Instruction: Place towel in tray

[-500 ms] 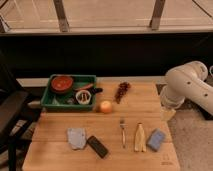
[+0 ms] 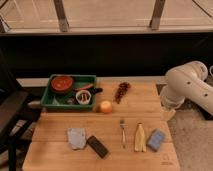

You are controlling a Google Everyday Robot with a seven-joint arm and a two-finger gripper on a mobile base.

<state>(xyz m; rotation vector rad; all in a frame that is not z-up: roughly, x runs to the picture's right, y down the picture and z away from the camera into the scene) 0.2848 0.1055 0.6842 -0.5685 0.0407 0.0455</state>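
The towel [image 2: 76, 137], a small pale grey-blue cloth, lies flat on the wooden table near its front left. The tray [image 2: 50, 101], a dark green bin, stands at the table's back left, well apart from the towel. My white arm [image 2: 189, 85] is folded beside the table's right edge, far from both. The gripper is tucked out of sight by the arm, its jaws wide with nothing held.
In the tray sit a red bowl [image 2: 62, 83] and a small white cup [image 2: 83, 96]. On the table lie a black bar [image 2: 98, 146] next to the towel, a fork [image 2: 123, 133], a banana [image 2: 139, 138], a blue sponge [image 2: 156, 140], an orange fruit [image 2: 105, 106] and a dark red bunch [image 2: 121, 91]. A black chair [image 2: 12, 116] stands left.
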